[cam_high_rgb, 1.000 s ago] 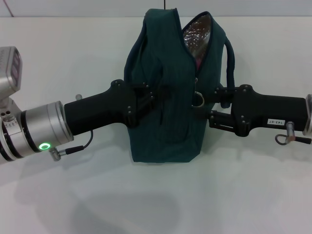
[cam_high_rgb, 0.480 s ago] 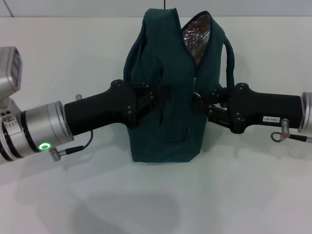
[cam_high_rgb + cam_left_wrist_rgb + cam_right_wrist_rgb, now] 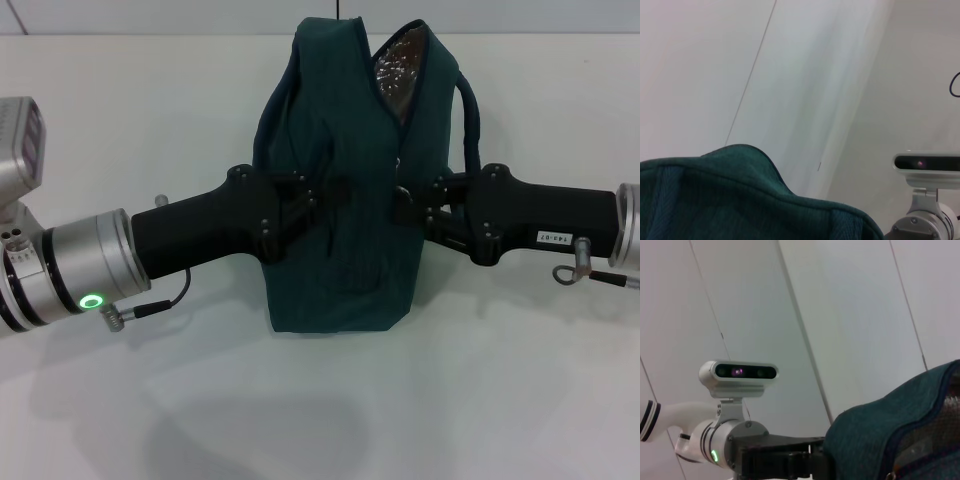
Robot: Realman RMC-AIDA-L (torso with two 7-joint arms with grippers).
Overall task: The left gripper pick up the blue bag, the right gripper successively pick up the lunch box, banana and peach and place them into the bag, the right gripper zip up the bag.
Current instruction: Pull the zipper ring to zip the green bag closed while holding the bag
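Observation:
The blue bag [image 3: 340,180] stands upright in the middle of the white table, dark teal, with a strip of silver foil lining [image 3: 398,68] showing at its part-open top. My left gripper [image 3: 318,200] is shut on the fabric of the bag's left side. From the right, my right gripper [image 3: 402,205] sits against the zipper line and is closing on the ring pull, which its fingers hide. The bag's fabric [image 3: 740,200] fills the near part of the left wrist view, and the bag [image 3: 900,430] also shows in the right wrist view. The lunch box, banana and peach are out of view.
A padded loop handle [image 3: 472,120] hangs on the bag's right side above my right gripper. The white table [image 3: 520,380] spreads bare in front of the bag. Each wrist view shows the other arm's camera [image 3: 737,372] against pale wall panels.
My right gripper moved left onto the zipper ring pull, which was visible and free before. The opening at the top narrowed slightly and the pink inside no longer shows. The left arm held still.

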